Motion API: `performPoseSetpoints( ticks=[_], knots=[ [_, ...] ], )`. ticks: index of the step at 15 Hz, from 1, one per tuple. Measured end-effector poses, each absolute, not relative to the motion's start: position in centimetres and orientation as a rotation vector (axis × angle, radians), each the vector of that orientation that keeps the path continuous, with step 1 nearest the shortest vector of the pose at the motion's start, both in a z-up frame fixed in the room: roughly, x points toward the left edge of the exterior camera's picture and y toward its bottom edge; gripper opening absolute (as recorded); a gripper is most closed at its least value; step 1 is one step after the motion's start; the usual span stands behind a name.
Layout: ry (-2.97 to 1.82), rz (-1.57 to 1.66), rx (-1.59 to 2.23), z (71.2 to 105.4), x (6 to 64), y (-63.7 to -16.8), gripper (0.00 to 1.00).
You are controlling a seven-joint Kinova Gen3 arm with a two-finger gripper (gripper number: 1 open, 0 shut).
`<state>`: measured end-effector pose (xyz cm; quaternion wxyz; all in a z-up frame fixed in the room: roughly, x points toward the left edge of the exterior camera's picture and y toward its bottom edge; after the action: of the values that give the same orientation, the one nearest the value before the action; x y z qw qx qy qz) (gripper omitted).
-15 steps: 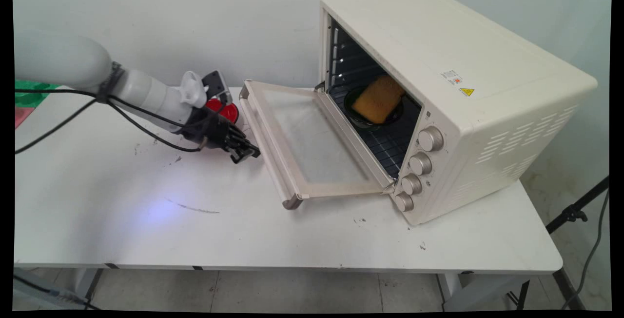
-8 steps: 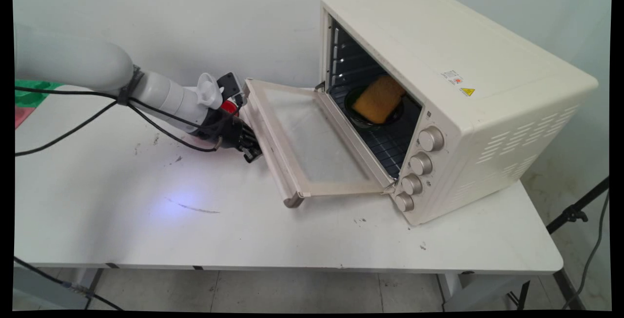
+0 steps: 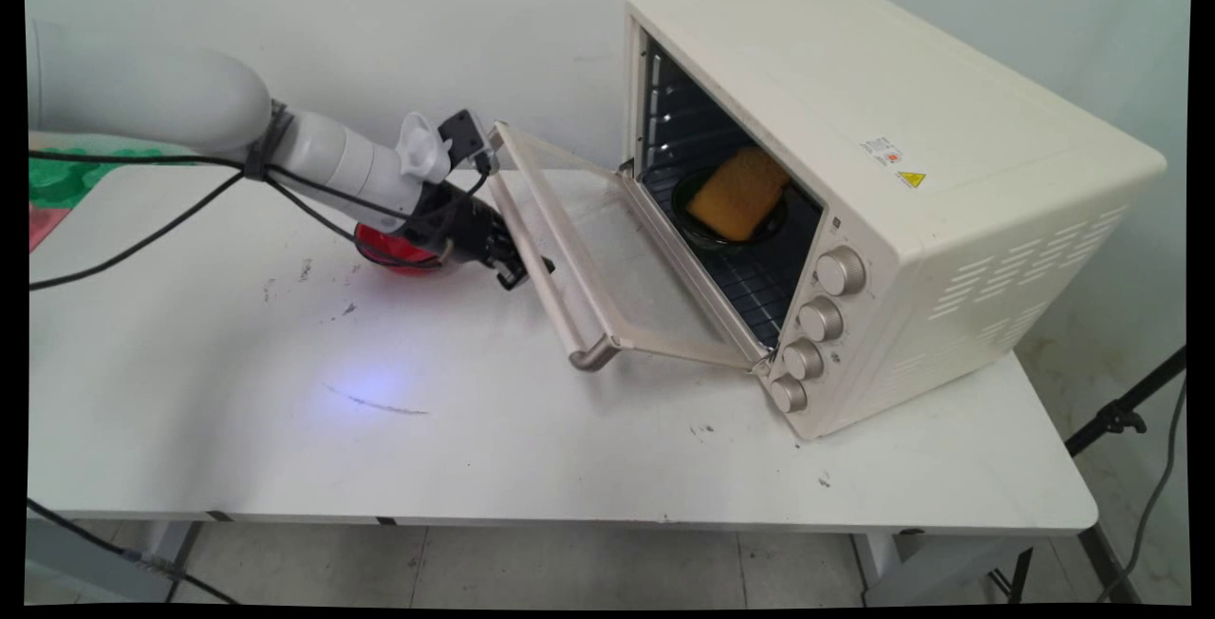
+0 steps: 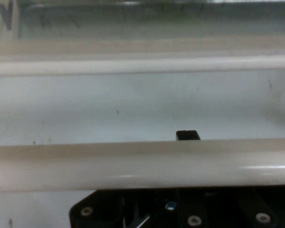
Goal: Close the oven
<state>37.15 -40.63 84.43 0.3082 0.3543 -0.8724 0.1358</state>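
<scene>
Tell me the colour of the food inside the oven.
Golden orange-brown food, in a black dish; shows best in the main view.

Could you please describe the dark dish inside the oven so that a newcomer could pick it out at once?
Find the cream oven on the table's right side, its door partly open. On the wire rack inside sits a round black dish, the only dark vessel there, holding a golden-brown slice.

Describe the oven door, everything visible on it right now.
The oven door is cream-framed with a clear glass pane, hinged along its bottom edge at the oven front. It stands partly open, tilted up off the table. A rounded bar handle runs along its free edge. The gripper is under that edge, at the handle; in the hand view the bar crosses right above the gripper's linkage.
</scene>
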Motion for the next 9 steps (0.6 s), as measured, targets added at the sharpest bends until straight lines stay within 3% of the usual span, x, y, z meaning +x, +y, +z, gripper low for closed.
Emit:
performPoseSetpoints(
  ticks=[9],
  knots=[
    [-2.215, 0.408, 0.931, 88.4, 35.6, -43.5, 0.0]
  ],
)
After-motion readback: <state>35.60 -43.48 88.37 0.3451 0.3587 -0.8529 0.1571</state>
